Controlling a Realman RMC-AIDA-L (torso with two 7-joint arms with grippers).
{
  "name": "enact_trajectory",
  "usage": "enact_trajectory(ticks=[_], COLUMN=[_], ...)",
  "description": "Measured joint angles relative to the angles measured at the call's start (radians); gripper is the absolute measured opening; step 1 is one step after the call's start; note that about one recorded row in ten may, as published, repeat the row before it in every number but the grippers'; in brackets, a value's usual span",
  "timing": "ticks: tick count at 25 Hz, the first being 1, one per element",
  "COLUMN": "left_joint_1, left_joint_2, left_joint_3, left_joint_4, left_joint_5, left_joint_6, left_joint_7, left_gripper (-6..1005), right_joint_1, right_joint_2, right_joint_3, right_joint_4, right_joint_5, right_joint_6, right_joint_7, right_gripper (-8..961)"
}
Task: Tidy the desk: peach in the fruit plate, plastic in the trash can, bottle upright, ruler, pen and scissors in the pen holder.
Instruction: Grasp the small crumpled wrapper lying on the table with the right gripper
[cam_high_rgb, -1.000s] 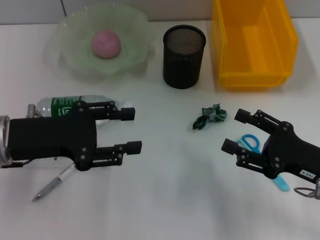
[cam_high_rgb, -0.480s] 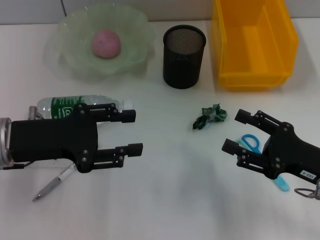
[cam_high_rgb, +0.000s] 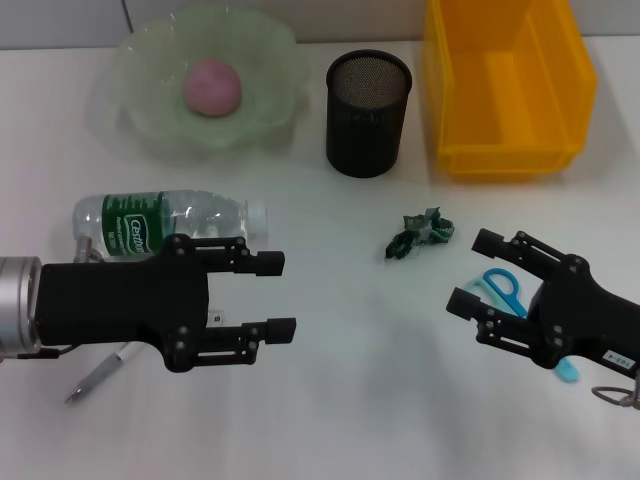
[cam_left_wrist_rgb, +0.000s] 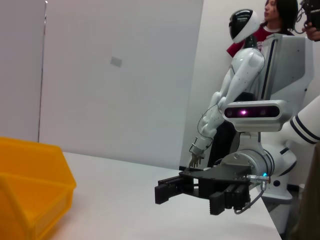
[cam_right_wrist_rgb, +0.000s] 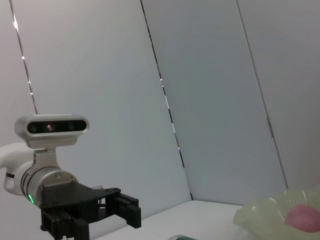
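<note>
left gripper (cam_high_rgb: 281, 295) withdrawn nearer; bottle (cam_high_rgb: 160, 222) lies beyond its released fingers (cam_high_rgb: 268, 263).

The left gripper (cam_high_rgb: 282, 295) is hiding one end of the pen (cam_high_rgb: 98, 369); the right gripper (cam_high_rgb: 476, 271) is covering the scissors' (cam_high_rgb: 503, 287) blades.

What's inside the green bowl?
A pink peach sits alone in the green bowl. The bowl is see-through, so nothing else hides in it. Both grippers, left and right, are open and far from it.
</note>
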Motion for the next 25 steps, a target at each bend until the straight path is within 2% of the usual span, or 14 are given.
enact_trajectory(ticks=[25], left_joint_1=[-0.015], left_joint_2=[-0.005], left_joint_3=[-0.021], left_joint_4=[-0.043], left_joint_5=[-0.012], left_joint_6=[-0.007], left_joint_7=[0.032], left_gripper=[650], right_joint_1=[-0.014], right_joint_2=[0.001], right_joint_3=[0.003], right_joint_4=[0.0], right_joint_5=[0.001], right_joint_6=[-0.017], right_joint_7=[0.003], right_gripper=[818])
